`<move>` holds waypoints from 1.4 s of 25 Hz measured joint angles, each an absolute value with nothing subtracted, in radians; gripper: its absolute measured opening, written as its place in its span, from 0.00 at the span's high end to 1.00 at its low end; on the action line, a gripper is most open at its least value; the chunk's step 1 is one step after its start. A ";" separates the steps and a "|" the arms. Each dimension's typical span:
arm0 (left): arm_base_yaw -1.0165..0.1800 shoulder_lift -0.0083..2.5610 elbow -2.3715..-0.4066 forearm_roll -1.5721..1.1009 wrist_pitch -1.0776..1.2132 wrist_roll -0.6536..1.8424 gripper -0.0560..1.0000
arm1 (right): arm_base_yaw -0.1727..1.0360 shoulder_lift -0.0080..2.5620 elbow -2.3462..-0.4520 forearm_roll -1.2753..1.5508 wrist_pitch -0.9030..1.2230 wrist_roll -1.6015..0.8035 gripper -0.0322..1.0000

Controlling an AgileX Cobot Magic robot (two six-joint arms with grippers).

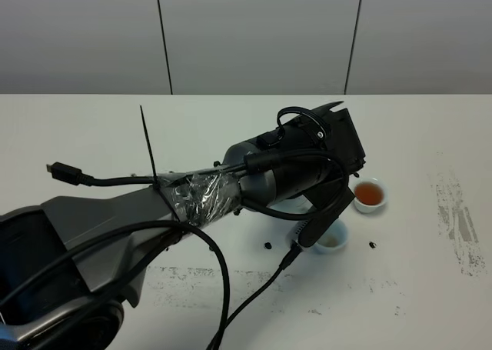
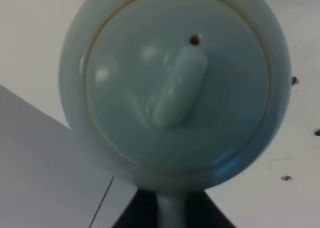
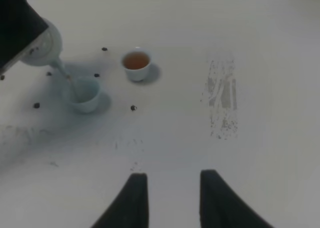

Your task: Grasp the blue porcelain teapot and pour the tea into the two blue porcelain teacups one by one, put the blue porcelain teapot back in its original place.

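Observation:
My left gripper is shut on the loop handle of the blue porcelain teapot, whose lid and knob fill the left wrist view. In the right wrist view the teapot is tilted, with its spout over one teacup and a thin stream of tea running into it. The other teacup stands beside it and holds reddish-brown tea. In the exterior view the left arm hides the teapot; the full teacup and the nearer teacup show. My right gripper is open and empty, well away from the cups.
Small black marks dot the white table around the cups. A grey scuffed patch lies at the right. Black cables hang from the left arm over the table's front. A grey wall stands behind.

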State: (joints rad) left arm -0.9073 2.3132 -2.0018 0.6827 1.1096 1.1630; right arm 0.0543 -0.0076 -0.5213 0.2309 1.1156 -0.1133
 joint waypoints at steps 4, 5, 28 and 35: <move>-0.919 2.315 -2.002 0.732 1.110 1.162 0.87 | 0.054 -0.008 -0.521 0.231 1.116 -0.114 0.74; -0.920 2.315 -2.002 0.746 1.110 1.162 0.87 | 0.054 -0.008 -0.521 0.231 1.116 -0.114 0.74; -0.943 2.321 -2.002 0.810 1.088 1.162 0.87 | 0.054 -0.008 -0.521 0.231 1.115 -0.114 0.74; -0.959 2.331 -2.002 0.836 1.085 1.162 0.87 | 0.054 -0.008 -0.521 0.231 1.115 -0.114 0.74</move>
State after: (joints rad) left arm -0.9594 2.3307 -2.0018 0.8360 1.0852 1.1625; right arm 0.0543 -0.0076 -0.5213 0.2309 1.1149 -0.1135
